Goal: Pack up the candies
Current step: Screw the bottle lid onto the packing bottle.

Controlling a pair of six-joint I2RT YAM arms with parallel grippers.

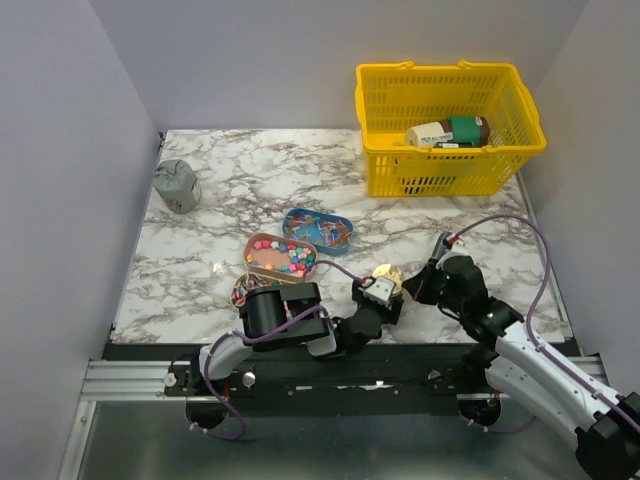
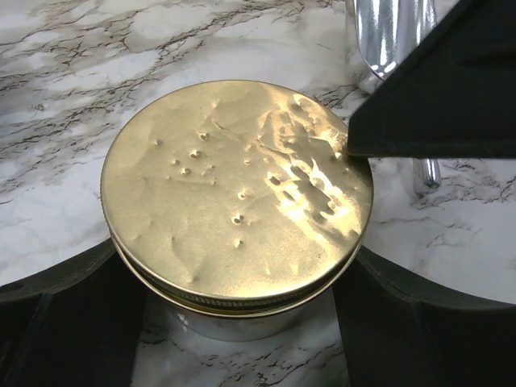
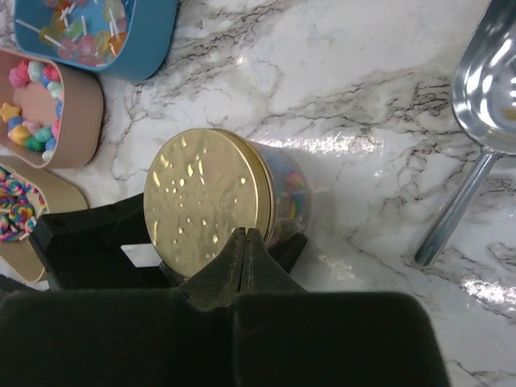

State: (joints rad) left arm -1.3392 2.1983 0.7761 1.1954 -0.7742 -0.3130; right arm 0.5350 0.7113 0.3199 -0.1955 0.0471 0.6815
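Left gripper (image 1: 387, 283) around jar (image 1: 390, 272), candies (image 1: 284, 260) leftward

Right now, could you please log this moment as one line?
left claw: shut on jar; right claw: shut, tip touching gold lid; scoop: lying free

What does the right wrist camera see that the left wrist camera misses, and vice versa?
Only the right wrist view shows the trays of candies, the sweets inside the clear jar, and the bowl of the scoop. Only the left wrist view faces the gold lid full-on from above. Both show that lid, some of the scoop, the marble table, the left fingers beside the jar and the right fingers at the lid's edge.
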